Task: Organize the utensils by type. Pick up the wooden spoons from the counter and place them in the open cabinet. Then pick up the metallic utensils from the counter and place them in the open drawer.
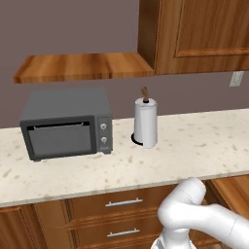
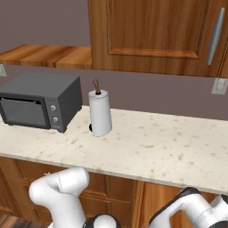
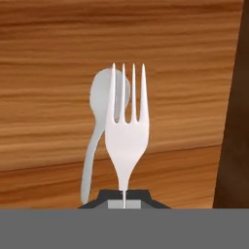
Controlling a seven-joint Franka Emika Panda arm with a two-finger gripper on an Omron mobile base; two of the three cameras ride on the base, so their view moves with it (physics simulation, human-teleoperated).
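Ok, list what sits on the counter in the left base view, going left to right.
Dark grey microwave → white paper towel roll on its stand → bare stretch of counter running to the right edge.

I count one fork [image 3: 126,141] with four tines, and one silver spoon [image 3: 99,126] just behind it, both over one light wood surface [image 3: 48,48]. On the counter [image 1: 194,146] I see one grey microwave [image 1: 65,124] with two knobs and one paper towel roll [image 1: 145,122]. Below it are two drawer handles [image 1: 123,202]. Above hang one open shelf [image 1: 82,66] and one cabinet door [image 2: 156,31] with one bar handle [image 2: 215,35].
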